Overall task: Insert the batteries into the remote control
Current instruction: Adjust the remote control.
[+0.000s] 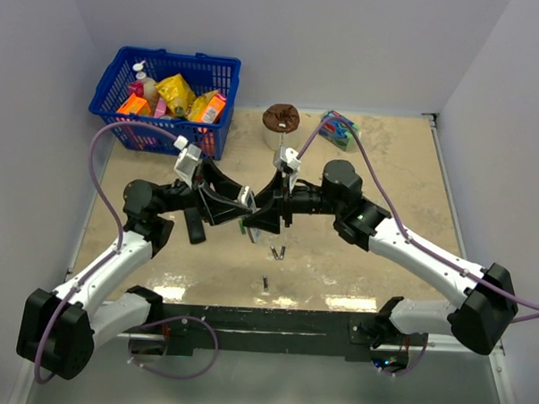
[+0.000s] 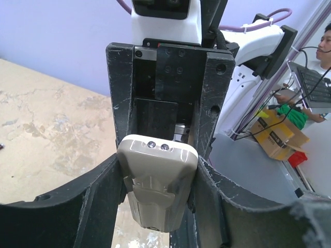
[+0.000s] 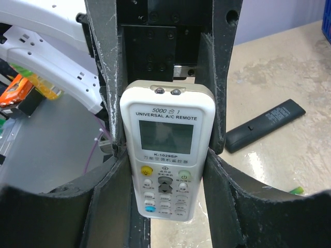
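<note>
The white remote control [image 3: 166, 155] is held up between both grippers above the table's middle [image 1: 249, 210]. The right wrist view shows its screen and buttons. The left wrist view shows its plain grey back [image 2: 158, 175]. My left gripper [image 1: 242, 214] [image 2: 158, 178] is shut on its sides. My right gripper [image 1: 274, 211] [image 3: 164, 178] is shut on it from the opposite side. Two batteries [image 1: 277, 252] lie side by side on the table just in front of the grippers. A third battery [image 1: 264, 281] lies nearer the front edge.
A slim black remote [image 1: 194, 226] [image 3: 266, 125] lies left of the grippers, with a small green stick [image 3: 295, 190] near it. A blue basket [image 1: 173, 55] of packets stands back left. A brown-topped white cup [image 1: 280, 118] and a green packet [image 1: 342, 129] are at the back.
</note>
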### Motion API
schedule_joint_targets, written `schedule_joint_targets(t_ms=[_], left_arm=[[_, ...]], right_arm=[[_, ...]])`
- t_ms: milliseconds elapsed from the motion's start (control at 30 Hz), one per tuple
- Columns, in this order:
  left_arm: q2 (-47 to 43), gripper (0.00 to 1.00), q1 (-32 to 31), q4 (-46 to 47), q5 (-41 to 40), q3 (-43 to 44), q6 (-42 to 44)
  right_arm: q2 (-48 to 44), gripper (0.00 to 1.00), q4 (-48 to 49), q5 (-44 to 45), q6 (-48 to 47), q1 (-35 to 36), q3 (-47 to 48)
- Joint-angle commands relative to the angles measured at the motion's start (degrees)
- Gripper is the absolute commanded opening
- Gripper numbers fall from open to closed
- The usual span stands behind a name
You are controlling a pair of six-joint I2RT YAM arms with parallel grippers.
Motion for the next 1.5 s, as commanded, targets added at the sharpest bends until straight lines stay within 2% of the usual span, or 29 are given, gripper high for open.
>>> schedule_joint_targets(t_ms=[0,33,100,133,200,233,267,333,367,433,467,567,767,967,1133,1467], left_arm=[[0.95,0.33,-0.58,11.41,-0.67,-1.02,-8.15],[1.04,0.25,-0.58,11.68,-0.94,-1.02,-8.41],[0.95,0.17,-0.58,10.72,-2.25,-0.75,-8.51],[0.69,0.11,-0.58,9.58,-2.95,-0.4,-8.24],[0.25,0.05,-0.67,0.91,-6.64,1.44,-5.09],[-0.44,0.0,-0.75,-3.39,-8.48,2.31,-3.08],[-0.8,0.0,-0.84,-14.75,-14.15,5.02,2.08],[-1.68,0.0,-1.54,-26.93,-22.08,8.11,7.38],[-1.68,0.0,-1.81,-37.08,-30.3,11.34,10.97],[-0.9,0.0,-2.33,-45.32,-38.34,14.26,12.32],[-0.46,0.0,-2.42,-52.58,-43.86,16.8,12.24],[1.57,0.0,-2.86,-59.49,-49.0,19.98,10.49],[3.77,0.0,-6.9,-66.0,-57.08,24.2,7.5],[5.26,0.0,-8.93,-69.0,-59.21,26.23,7.05],[5.44,0.0,-10.16,-69.71,-59.56,26.4,7.84],[5.7,0.0,-11.74,-69.71,-60.7,26.4,8.28]], right_arm=[[-0.44,0.1,5.59,-1.86,1.14,0.12,-0.11],[-0.53,0.11,5.42,-1.16,1.14,0.12,-0.11],[-0.62,0.15,4.28,-0.19,1.05,0.12,-0.11],[-0.71,0.25,3.66,0.86,0.79,0.12,-0.11],[-1.58,0.38,0.78,4.63,0.09,0.12,0.16],[-1.85,0.5,-0.64,6.39,-0.96,0.12,0.33],[-2.37,0.55,-1.96,10.06,-1.49,0.12,0.59],[-3.69,0.65,-6.0,14.73,-2.72,0.12,1.12],[-4.04,0.68,-7.4,17.63,-2.99,0.12,1.3],[-4.83,0.7,-10.05,22.56,-3.08,0.12,1.48],[-5.1,0.7,-10.49,23.88,-2.99,0.12,1.39],[-6.15,0.7,-10.06,27.67,-1.5,0.21,-0.28],[-6.51,0.7,-6.63,28.2,0.17,0.21,-3.44],[-3.7,0.69,-3.73,28.02,1.84,0.91,-3.02],[0.52,0.68,-6.01,28.38,3.07,1.26,1.21],[5.62,0.63,-2.24,25.48,10.71,2.84,4.2]])
